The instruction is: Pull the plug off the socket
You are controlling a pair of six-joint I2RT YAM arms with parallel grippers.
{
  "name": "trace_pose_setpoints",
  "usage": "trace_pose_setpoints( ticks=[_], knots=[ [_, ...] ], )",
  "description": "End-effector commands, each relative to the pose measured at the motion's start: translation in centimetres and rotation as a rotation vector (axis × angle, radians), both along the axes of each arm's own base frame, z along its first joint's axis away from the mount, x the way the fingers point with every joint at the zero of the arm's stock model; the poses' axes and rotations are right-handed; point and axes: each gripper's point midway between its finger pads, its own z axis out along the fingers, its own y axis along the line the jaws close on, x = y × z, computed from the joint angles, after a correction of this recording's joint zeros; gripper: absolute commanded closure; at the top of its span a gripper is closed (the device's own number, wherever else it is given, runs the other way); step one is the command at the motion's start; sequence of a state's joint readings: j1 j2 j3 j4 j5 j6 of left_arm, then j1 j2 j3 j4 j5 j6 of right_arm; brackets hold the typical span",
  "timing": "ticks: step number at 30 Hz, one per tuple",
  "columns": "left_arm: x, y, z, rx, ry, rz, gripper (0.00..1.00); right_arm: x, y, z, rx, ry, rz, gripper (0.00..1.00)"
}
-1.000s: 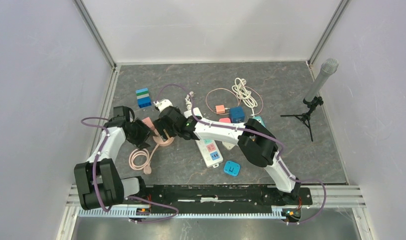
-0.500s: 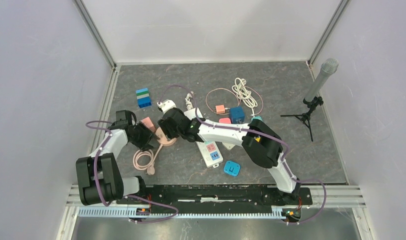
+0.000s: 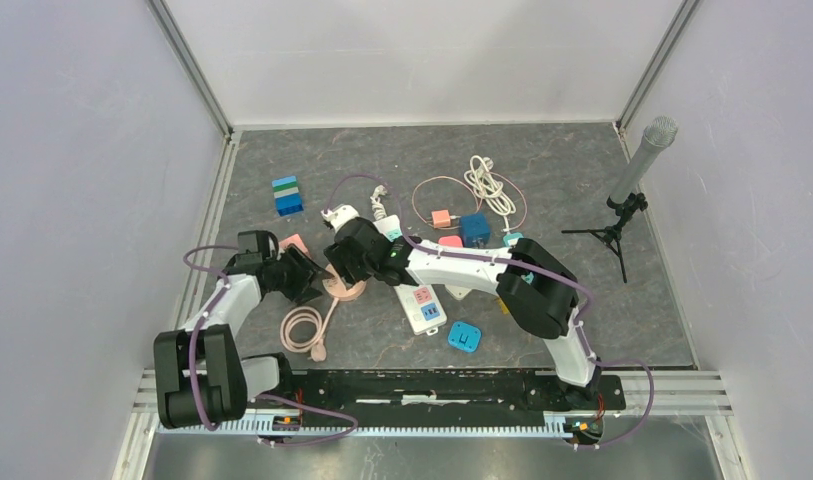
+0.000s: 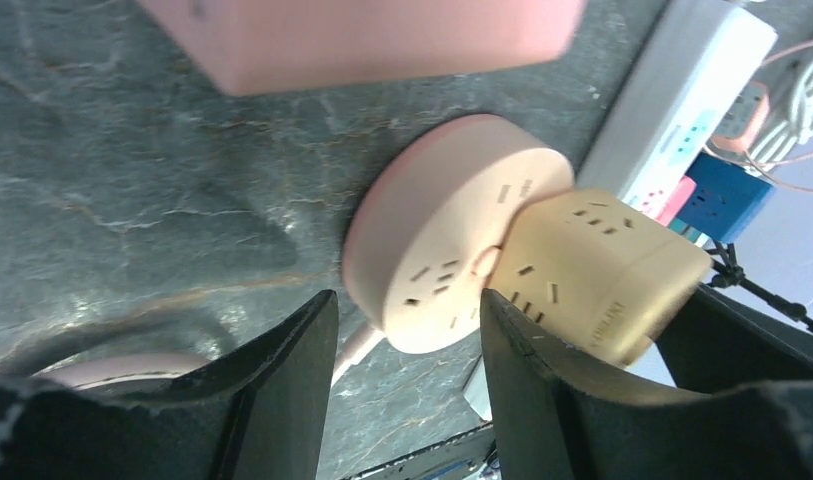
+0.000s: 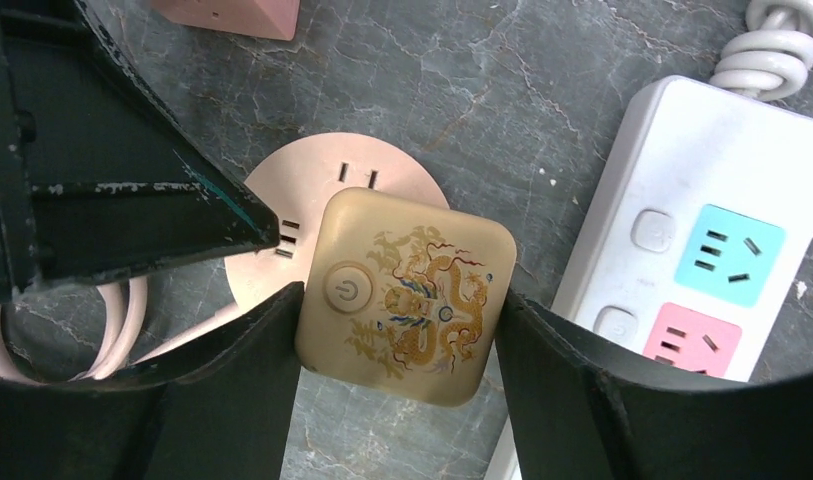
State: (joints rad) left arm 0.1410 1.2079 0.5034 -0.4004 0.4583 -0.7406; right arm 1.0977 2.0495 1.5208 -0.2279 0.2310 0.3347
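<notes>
Grey tabletop [image 5: 542, 90], pink socket [image 5: 312, 185] half hidden under gold plug [image 5: 407, 295]

Bright, even, diffuse light falls from above in the overhead view. The desk [image 3: 622, 320] shows no glare, and its shadows are faint and soft. In the left wrist view, the pink block [image 4: 362, 40] along the top edge is blurred and the dark jaws at the bottom are soft. The right wrist view is sharp at centre, with a dull sheen on the gold plug [image 5: 404, 295]. Its jaws read near black.
</notes>
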Motion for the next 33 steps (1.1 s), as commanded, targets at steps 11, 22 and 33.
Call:
trace_pose_setpoints(
  ticks=[11,22,33],
  knots=[
    [-0.9,-0.3,-1.9,0.074,0.098,-0.011,0.58,0.6,2.2,1.3,0.054,-0.026,0.037,0.71],
    [-2.6,0.9,-3.9,0.180,0.223,-0.012,0.61,-1.1,5.4,5.8,0.292,0.007,0.171,1.00],
    [-3.1,1.7,-4.5,0.238,0.265,-0.009,0.67,-0.2,4.0,4.8,0.078,-0.179,0.122,1.00]
  ],
)
